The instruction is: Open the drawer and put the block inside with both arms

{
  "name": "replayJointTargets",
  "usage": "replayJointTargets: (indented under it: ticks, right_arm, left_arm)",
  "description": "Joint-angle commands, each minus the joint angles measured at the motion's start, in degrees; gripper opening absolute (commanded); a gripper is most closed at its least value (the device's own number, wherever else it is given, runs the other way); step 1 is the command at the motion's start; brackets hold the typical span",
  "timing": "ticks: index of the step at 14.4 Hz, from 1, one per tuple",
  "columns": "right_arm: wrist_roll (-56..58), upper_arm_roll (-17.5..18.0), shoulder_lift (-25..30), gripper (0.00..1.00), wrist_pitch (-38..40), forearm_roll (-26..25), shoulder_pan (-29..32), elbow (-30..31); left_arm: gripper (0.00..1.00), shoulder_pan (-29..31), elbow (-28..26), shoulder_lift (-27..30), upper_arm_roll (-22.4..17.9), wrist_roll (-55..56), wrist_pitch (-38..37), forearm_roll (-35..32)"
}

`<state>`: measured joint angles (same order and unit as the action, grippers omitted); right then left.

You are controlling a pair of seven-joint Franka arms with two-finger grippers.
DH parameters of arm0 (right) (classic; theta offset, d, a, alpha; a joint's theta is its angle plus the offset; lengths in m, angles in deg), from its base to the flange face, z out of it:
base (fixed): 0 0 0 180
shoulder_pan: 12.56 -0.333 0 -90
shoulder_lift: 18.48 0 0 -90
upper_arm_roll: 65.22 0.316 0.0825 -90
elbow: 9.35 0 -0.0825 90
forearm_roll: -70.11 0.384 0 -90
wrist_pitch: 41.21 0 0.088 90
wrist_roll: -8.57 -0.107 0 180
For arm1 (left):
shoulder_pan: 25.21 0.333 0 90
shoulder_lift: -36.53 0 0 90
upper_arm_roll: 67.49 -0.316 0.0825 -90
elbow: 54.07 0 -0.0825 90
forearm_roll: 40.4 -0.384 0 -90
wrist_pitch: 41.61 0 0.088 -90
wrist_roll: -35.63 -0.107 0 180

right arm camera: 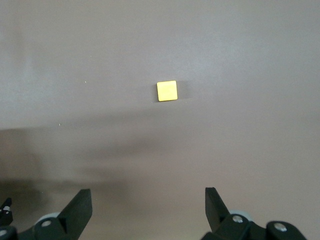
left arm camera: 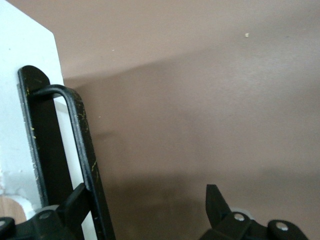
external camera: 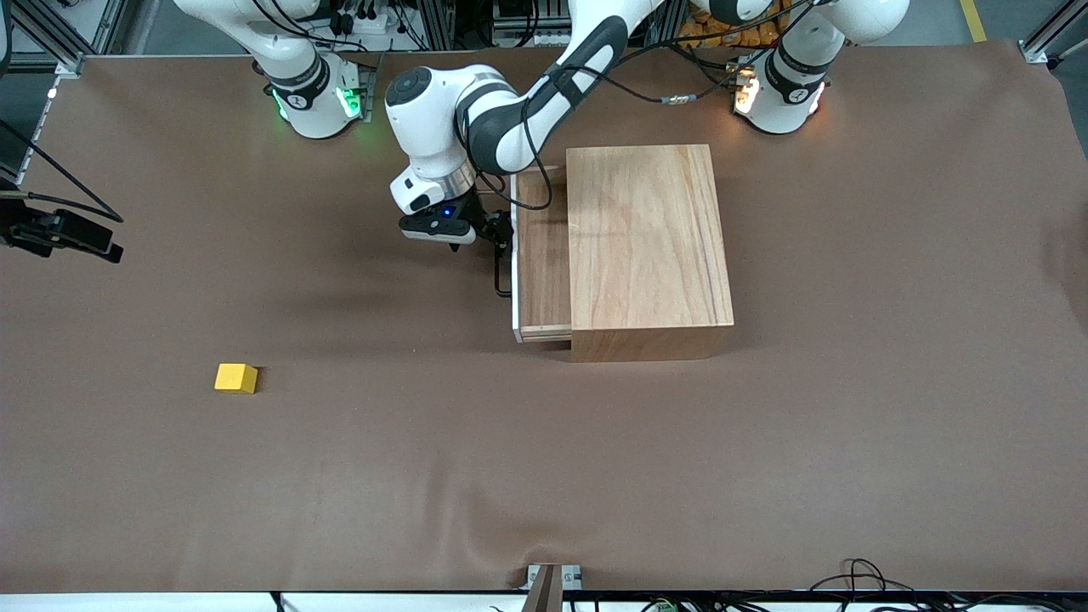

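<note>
Left gripper (external camera: 500, 231) is at the drawer (external camera: 541, 255) front, fingers spread wide. In the left wrist view one finger (left arm camera: 75, 202) sits tucked under the black wire handle (left arm camera: 82, 150), the other finger stands well clear of it, so the bar isn't pinched, only hooked or just beside it. Drawer is already part-way out of the box (external camera: 648, 246), tray open to above.

Right gripper (right arm camera: 148, 210) is also released, nothing between its fingers, hanging high over bare table w/ the block (right arm camera: 167, 91) in sight below it. The right arm's hand is out of the front view apart from a dark piece at that view's edge, so exactly where it hangs I can't say.

Block (external camera: 235, 377) lies on the brown table cover (external camera: 544, 476), well apart from the box, toward the right arm's end and nearer the front cam than the drawer.

Risks, as I judge them:
- Drawer gap looks narrow-ish for a drop from above; if the right arm lets go too soon, the block may hit the box lid or tray rim.
- Hooked finger could slip off the thin wire on a skewed pull, or drag the whole box, since nothing pins it.
- Block is small and flat-sided; an off-centre close could nudge it away.
- Both arms converging at the drawer: collision chance.

No brands, labels or readable writing in view.
</note>
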<state>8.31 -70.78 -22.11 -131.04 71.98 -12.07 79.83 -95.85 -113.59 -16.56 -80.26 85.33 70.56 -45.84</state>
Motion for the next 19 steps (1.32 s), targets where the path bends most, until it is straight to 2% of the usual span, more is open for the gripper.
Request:
replayJointTargets:
  ticks: [1, 4, 8, 11, 15, 17, 19]
  right_arm:
    - [0.5, 0.5, 0.1, 1.00, 0.4, 0.3, 0.9, 0.5]
    - [0.5, 0.5, 0.0, 1.00, -0.1, 0.3, 0.9, 1.0]
    - [0.5, 0.5, -0.1, 1.00, -0.3, 0.3, 1.0, 1.6]
    - [0.5, 0.5, -0.1, 1.00, -0.4, 0.3, 1.1, 1.7]
    - [0.6, 0.5, -0.4, 1.00, -0.9, 0.3, 1.4, 2.0]
    - [0.7, 0.5, -0.5, 1.00, -2.5, 0.3, 1.4, 3.1]
    - [0.8, 0.5, -1.2, 1.00, -5.4, 0.3, 1.0, 4.5]
  left_arm:
    - [1.00, -0.1, 1.9, -0.9, 1.2, -0.6, 2.9, -1.2]
    - [1.00, -0.1, 2.0, -0.5, 1.3, -0.6, 4.9, -0.9]
    - [1.00, 0.0, 1.8, 2.4, 1.9, -0.6, 3.8, -0.8]
    - [1.00, 0.0, 1.5, 4.9, 1.8, -0.6, -0.5, -0.9]
    - [1.00, 1.7, 0.7, 16.2, 1.2, -0.9, -8.6, -0.7]
    - [1.00, 6.1, 0.5, 22.7, 1.6, -1.4, -15.5, -0.1]
    - [1.00, 11.8, 0.5, 27.1, 1.5, -5.3, -18.7, 2.7]
